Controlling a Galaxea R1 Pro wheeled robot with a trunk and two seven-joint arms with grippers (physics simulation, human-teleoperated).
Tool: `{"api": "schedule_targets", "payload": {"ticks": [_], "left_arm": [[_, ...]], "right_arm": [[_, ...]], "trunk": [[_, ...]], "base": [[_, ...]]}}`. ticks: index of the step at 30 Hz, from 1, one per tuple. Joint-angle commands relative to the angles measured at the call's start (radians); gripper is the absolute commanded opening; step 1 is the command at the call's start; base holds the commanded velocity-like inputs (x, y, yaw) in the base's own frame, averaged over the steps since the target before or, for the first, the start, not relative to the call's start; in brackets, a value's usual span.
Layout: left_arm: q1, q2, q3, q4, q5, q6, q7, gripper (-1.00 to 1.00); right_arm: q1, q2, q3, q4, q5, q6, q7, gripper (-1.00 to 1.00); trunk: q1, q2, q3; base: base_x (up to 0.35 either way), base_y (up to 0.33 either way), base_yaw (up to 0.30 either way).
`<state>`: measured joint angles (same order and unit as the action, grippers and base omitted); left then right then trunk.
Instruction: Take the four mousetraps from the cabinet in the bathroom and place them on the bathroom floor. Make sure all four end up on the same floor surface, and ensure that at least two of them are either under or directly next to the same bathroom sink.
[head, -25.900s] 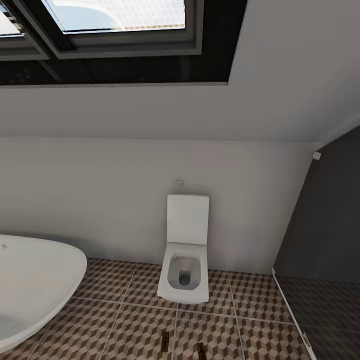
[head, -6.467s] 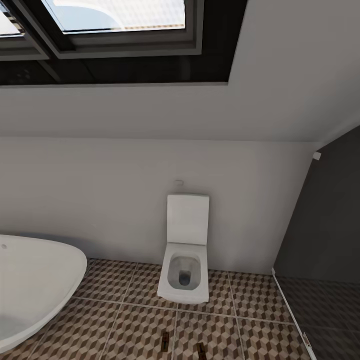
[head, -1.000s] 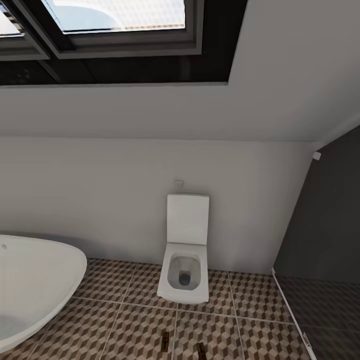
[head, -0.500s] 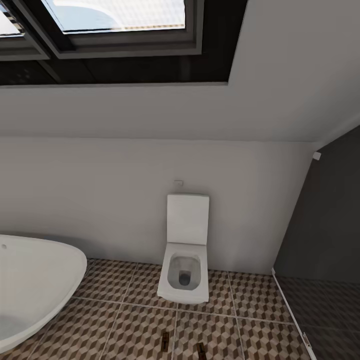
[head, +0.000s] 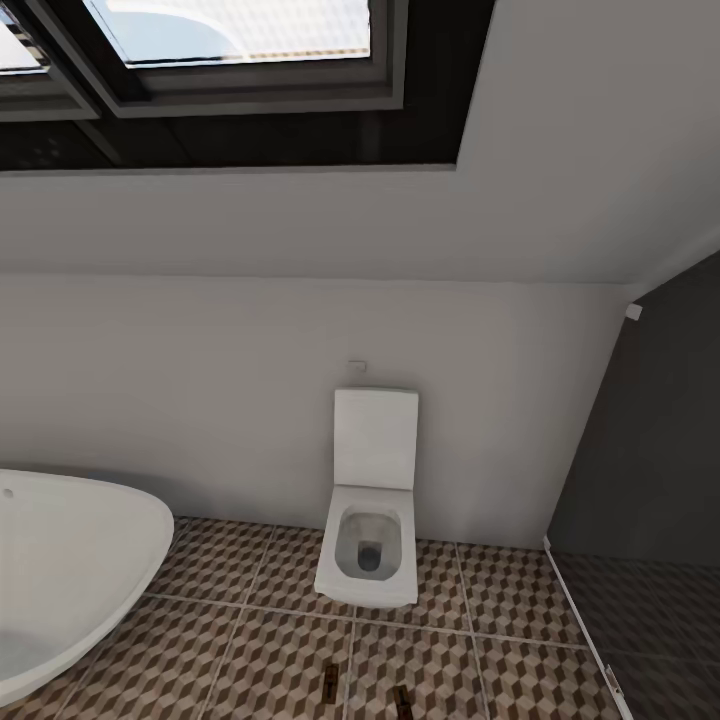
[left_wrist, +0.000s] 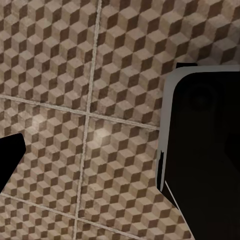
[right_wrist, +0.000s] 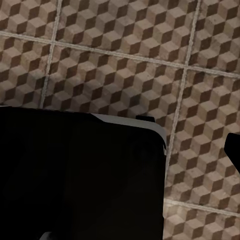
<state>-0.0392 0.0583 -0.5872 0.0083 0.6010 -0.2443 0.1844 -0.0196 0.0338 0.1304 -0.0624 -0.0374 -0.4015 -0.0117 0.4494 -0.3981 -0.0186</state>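
Wrist views aimed down at bathroom floor, tool openings unreadable.

Two small brown things on the bathroom floor are too tiny to identify; one is cut by the frame's bottom edge, the bathtub by its left edge.
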Motion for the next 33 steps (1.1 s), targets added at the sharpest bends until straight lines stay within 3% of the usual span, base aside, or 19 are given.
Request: {"api": "schedule_targets", "payload": {"ticks": [1, 33], "left_arm": [[-0.001, 0.000, -0.008, 0.001, 0.005, -0.003, 0.003, 1.00], [-0.001, 0.000, -0.009, 0.001, 0.005, -0.003, 0.003, 1.00]], "right_arm": [[-0.001, 0.000, 0.006, 0.001, -0.004, -0.003, -0.001, 1.00], [-0.001, 0.000, 0.006, 0.001, -0.004, -0.003, -0.001, 1.00]], "trunk": [[0.001, -0.002, -0.002], [0.001, -0.002, -0.002]], "base": [[0.000, 0.000, 0.000], [0.000, 0.000, 0.000]]}}
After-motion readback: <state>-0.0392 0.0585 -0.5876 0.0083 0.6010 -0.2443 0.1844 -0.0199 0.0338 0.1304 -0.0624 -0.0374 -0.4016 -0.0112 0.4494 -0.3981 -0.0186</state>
